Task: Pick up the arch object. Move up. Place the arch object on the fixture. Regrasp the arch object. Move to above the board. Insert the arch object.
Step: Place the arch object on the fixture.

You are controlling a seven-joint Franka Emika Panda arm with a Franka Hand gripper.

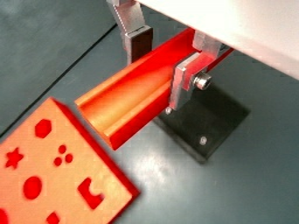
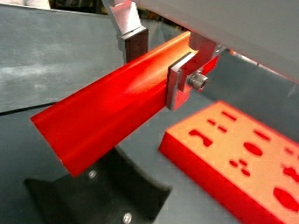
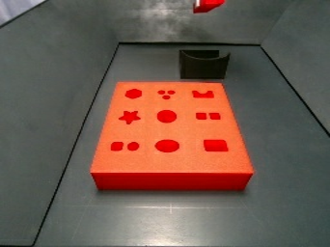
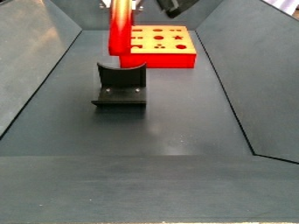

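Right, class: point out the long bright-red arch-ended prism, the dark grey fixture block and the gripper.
long bright-red arch-ended prism (image 2: 105, 118): wrist view, its broad side face.
dark grey fixture block (image 4: 118, 87): side view, its scooped recess.
gripper (image 1: 165, 55): wrist view, midway between fingertips, clamping the prism.

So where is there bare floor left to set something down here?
Bare floor lies in front of the fixture towards the camera, and along both long sides of the board. It is crowded above the fixture, where the end effector holds the arch object.
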